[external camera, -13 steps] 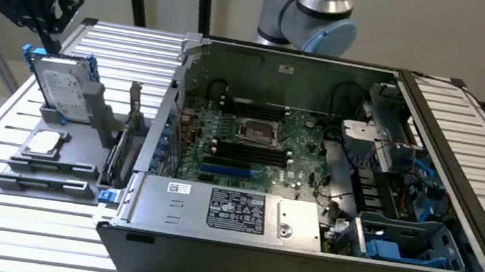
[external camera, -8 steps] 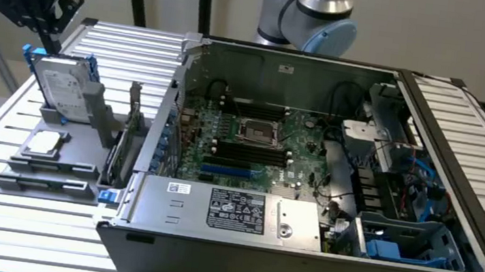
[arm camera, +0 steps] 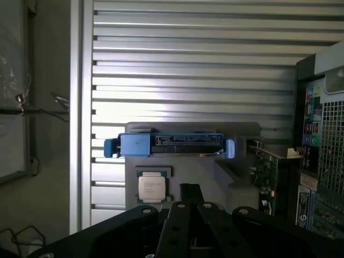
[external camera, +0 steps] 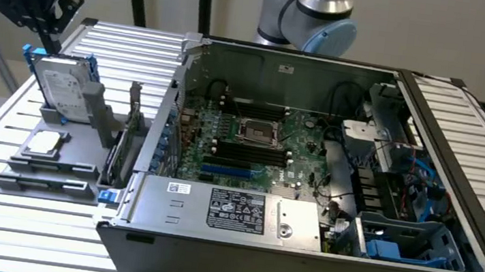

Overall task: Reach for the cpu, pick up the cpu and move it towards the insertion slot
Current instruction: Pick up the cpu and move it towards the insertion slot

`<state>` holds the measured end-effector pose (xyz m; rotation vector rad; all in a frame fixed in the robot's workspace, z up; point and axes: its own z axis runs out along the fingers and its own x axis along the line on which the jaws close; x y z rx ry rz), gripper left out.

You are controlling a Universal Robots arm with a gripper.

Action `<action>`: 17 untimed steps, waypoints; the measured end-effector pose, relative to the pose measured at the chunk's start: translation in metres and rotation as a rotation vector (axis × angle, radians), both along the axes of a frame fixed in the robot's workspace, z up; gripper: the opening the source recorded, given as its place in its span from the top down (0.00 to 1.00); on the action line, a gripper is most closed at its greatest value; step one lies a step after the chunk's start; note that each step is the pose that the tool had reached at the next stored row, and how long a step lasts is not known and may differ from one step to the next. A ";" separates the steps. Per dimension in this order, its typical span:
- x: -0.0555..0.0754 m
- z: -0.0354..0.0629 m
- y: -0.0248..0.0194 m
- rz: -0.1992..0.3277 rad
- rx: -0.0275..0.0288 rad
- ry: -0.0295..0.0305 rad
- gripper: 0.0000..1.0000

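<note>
the gripper (external camera: 51, 42), fingers pressed together and empty, hangs just above the hard drive (external camera: 63, 88); the cpu (external camera: 45, 143) lies flat on the grey stand (external camera: 81, 152) at the hard drive's foot, below the gripper.

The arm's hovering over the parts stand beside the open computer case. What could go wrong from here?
The gripper hangs above the upright hard drive, which stands close beside the cpu; a descent could clip it.
The cpu is small and flat, so an off-centre grasp might slip.
The insertion slot sits inside the case, behind its side wall; a low carry could strike it.
</note>
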<state>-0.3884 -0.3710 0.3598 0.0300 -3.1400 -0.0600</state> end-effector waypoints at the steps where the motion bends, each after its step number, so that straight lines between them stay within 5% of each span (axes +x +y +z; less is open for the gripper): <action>1: 0.000 0.0000 0.0000 0.000 0.0000 0.0000 0.89; 9: -0.002 -0.0002 -0.0022 0.000 0.0000 0.0000 0.89; 17: -0.011 -0.0020 -0.0279 0.000 0.0000 0.0000 0.89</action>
